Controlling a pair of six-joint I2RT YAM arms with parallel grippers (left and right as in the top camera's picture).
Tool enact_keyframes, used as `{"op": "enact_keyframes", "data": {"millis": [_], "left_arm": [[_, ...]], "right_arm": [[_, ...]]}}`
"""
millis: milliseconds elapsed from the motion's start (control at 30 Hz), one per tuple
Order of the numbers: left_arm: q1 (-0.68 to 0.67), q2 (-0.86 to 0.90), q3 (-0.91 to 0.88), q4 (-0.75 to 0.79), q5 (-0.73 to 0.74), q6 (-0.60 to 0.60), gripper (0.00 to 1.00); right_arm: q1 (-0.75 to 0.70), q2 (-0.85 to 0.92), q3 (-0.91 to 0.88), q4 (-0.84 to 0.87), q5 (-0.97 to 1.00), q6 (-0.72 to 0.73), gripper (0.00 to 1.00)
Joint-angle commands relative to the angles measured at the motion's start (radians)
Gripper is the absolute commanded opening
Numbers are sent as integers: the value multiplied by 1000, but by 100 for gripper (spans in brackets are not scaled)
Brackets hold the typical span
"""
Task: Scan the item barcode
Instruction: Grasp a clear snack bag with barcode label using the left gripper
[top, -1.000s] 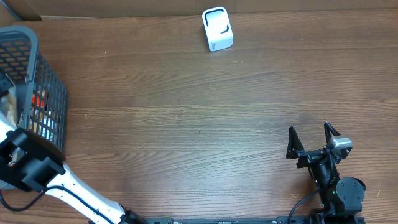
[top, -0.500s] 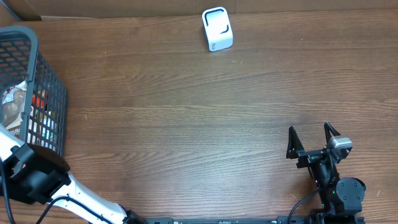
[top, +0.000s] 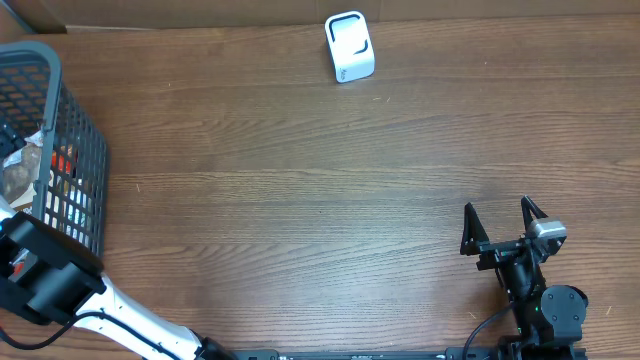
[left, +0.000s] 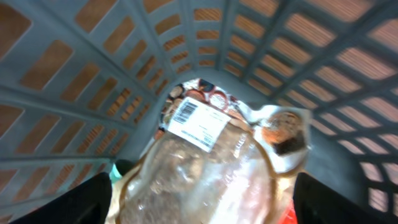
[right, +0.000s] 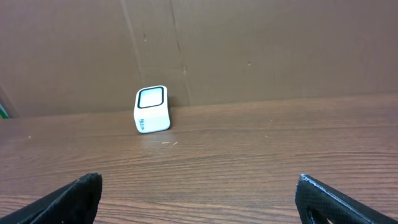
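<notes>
Table (top: 300, 200), scanner (top: 349, 46) near far edge

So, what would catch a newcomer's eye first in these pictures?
First comes the grey basket at the table's left edge, with a clear-wrapped package bearing a white barcode label inside it. Next are the small white scanner standing alone at the far edge, and the right hand, open near the front right corner.

- basket (top: 70, 150): cut off by the overhead view's left edge.
- packet (left: 205, 174): blurred, lower part cropped; print on its label (left: 198, 122) unreadable.
- left gripper (left: 203, 186): only the fingers (left: 87, 199) show, cropped at the wrist view's bottom corners.
</notes>
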Motion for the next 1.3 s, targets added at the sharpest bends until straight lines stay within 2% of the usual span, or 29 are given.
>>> {"op": "enact_keyframes", "data": {"millis": [0,233,633,867,933,1000,1033,1067,1100,1200,1267], "left_arm": [[15,10,-78,76,-7,58,88],[33,10,-246,250,-6,76,100],[35,11,-515,513,0,87,100],[35,50,-575,522,57,87,98],[35,66,-579,510,57,87,90],[35,76,-579,499,60,85,76],[35,76,-579,497,60,85,66],[34,76,-579,498,60,84,48],[34,76,-577,500,60,83,37],[33,76,-568,496,60,83,16],[33,73,-559,487,60,71,11]], "right_arm": [[5,-9,-10,4,-5,3,100],[5,-9,-10,4,-5,3,100],[5,-9,-10,4,-5,3,100],[5,-9,-10,4,-5,3,100],[5,-9,-10,4,-5,3,100],[5,-9,-10,4,-5,3,100],[5,-9,-10,4,-5,3,100],[5,-9,-10,4,-5,3,100],[5,-9,-10,4,-5,3,100],[5,-9,-10,4,-5,3,100],[5,-9,-10,4,-5,3,100]]}}
